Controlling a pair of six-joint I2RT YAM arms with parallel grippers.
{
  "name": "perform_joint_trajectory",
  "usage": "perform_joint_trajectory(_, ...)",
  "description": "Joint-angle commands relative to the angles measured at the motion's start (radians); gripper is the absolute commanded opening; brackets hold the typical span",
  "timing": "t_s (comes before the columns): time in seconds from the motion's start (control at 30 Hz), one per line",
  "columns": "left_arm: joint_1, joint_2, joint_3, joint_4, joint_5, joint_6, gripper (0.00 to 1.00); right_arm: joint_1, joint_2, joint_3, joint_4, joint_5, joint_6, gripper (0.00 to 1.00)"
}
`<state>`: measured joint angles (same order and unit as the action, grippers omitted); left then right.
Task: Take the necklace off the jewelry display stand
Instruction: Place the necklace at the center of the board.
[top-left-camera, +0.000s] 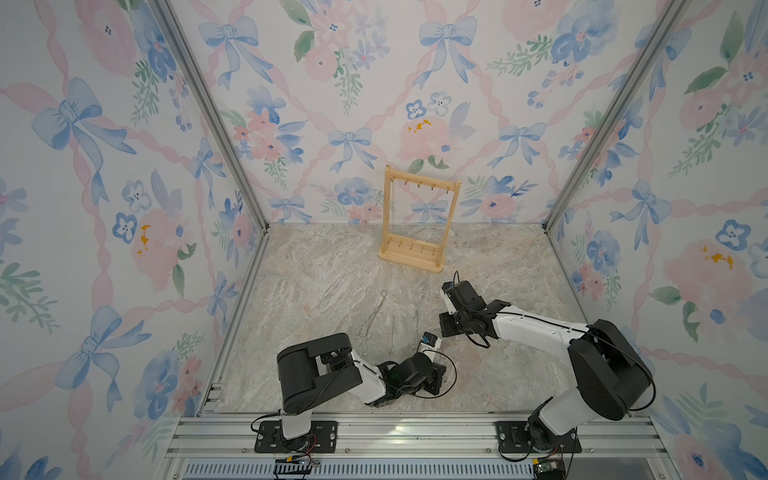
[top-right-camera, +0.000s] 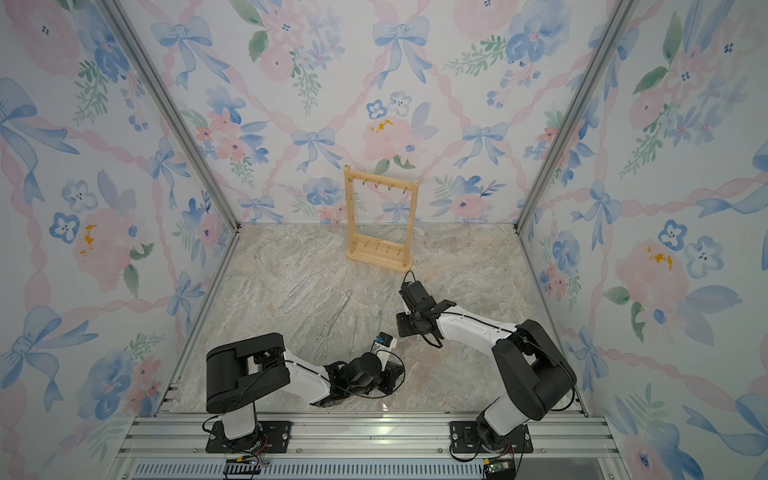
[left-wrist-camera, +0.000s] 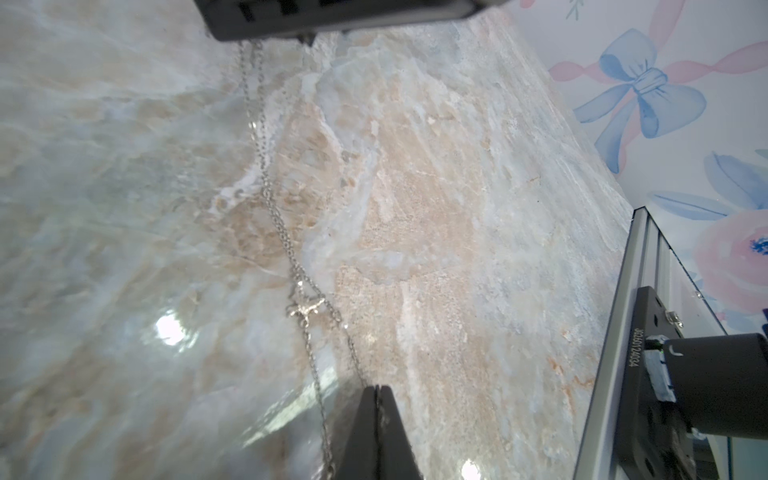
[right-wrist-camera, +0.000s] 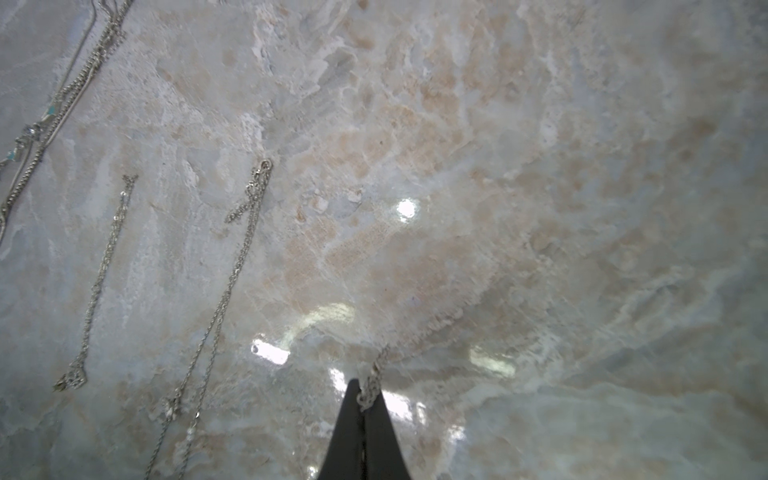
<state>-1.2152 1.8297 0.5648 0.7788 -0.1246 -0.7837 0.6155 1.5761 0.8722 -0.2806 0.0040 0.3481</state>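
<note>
Left pincer (left-wrist-camera: 376, 392) is pinched shut on a thin silver necklace (left-wrist-camera: 272, 199) (small pendant (left-wrist-camera: 305, 309) partway along), its long axis running straight out from the tips across the tabletop (left-wrist-camera: 478, 208). Right pincer (right-wrist-camera: 365, 401) clamps a chain (right-wrist-camera: 374, 374); whether the same one, I cannot tell. Front rail (left-wrist-camera: 615, 332) lies close beside the left pincer. Far beyond both, the wooden stand (top-left-camera: 410, 255) stands upright, open marble between.

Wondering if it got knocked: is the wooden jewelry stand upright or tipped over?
Upright. The jewelry display stand rests on its flat base, both posts rising, top bar uppermost.
</note>
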Motion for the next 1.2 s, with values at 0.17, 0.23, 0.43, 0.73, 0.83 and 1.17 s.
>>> perform_joint_trajectory(0.17,-0.014,0.012,-0.038,-0.019,-0.037,-0.06,0.0,-0.013,0.046,0.054,-0.041,-0.006,-0.007,0.0)
perform_joint_trajectory(0.23,-0.015,0.016,-0.037,-0.019,-0.04,-0.065,0.0,-0.013,0.056,0.062,-0.045,-0.006,-0.008,0.0)
perform_joint_trajectory(0.43,-0.021,0.017,-0.042,-0.019,-0.045,-0.078,0.0,-0.024,0.105,0.095,-0.068,-0.008,-0.004,0.02)
perform_joint_trajectory(0.73,-0.033,0.022,-0.042,-0.019,-0.052,-0.087,0.0,-0.042,0.17,0.137,-0.089,-0.005,-0.006,0.06)
perform_joint_trajectory(0.83,-0.032,0.019,-0.044,-0.019,-0.056,-0.088,0.0,-0.046,0.188,0.147,-0.096,-0.004,-0.009,0.07)
perform_joint_trajectory(1.17,-0.032,0.022,-0.042,-0.019,-0.058,-0.089,0.0,-0.063,0.235,0.175,-0.112,-0.004,-0.009,0.15)
